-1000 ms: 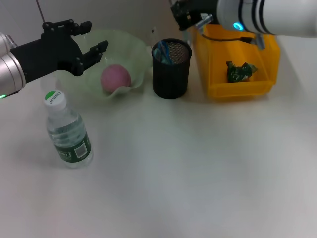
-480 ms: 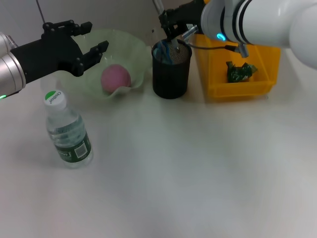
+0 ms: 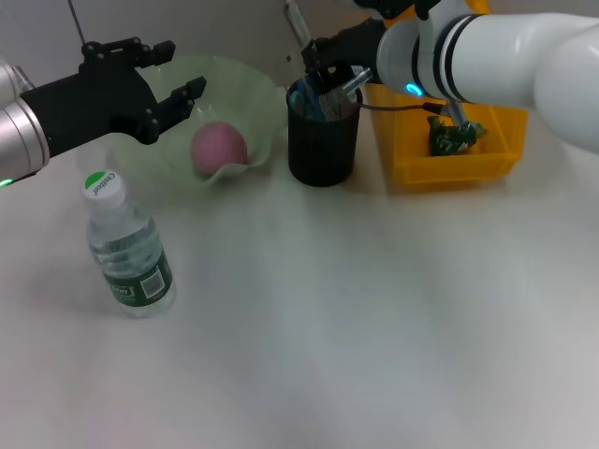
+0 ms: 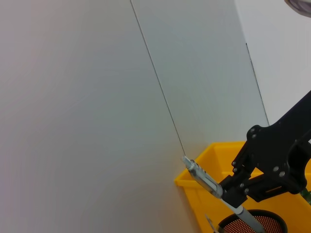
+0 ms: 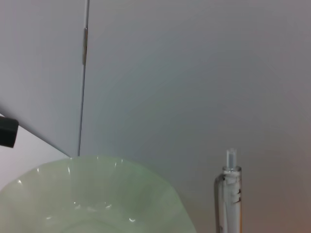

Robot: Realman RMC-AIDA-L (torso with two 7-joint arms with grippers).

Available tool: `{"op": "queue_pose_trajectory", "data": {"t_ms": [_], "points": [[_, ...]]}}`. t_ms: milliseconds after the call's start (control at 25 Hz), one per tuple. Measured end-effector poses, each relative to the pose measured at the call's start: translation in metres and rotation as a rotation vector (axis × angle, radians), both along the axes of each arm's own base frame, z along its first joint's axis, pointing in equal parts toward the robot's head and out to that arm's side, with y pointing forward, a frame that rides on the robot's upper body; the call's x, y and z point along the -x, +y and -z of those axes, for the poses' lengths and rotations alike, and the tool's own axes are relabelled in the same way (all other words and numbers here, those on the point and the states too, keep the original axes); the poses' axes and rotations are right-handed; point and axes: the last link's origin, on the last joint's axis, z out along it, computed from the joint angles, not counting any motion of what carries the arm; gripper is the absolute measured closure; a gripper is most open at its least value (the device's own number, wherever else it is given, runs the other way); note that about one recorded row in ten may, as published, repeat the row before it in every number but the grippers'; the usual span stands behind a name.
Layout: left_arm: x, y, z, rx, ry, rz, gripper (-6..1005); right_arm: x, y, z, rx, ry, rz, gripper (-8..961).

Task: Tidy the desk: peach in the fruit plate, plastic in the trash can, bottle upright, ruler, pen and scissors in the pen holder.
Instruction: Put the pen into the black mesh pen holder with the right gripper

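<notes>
My right gripper (image 3: 329,70) is clamped on the pen (image 3: 301,28), tip over the pen holder (image 3: 323,131). Next: lower, release. Left gripper (image 3: 154,89) idles spread-fingered, empty.

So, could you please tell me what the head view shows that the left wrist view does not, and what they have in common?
Only the head view shows the peach in the green fruit plate, the upright bottle, the crumpled plastic in the bin, and the left tool hovering open beside the plate. The left wrist view shows the bare wall panel with its thin seam. Both show the right tool holding the pen tilted over the mesh pen holder, beside the yellow trash can.
</notes>
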Motion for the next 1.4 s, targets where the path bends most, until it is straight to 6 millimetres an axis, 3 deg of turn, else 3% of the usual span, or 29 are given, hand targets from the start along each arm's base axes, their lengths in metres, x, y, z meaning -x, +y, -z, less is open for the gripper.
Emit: {"op": "queue_pose_trajectory", "data": {"t_ms": [360,1400], "points": [[0.001,-0.001,0.000,-0.001,0.001,-0.003,500,-0.002,0.001,0.000,-0.017,0.002,-0.011,822],[0.002,-0.001,-0.001,-0.002,0.003,-0.001,500,-0.010,0.000,0.011,-0.033,0.041,-0.027,693]]}}
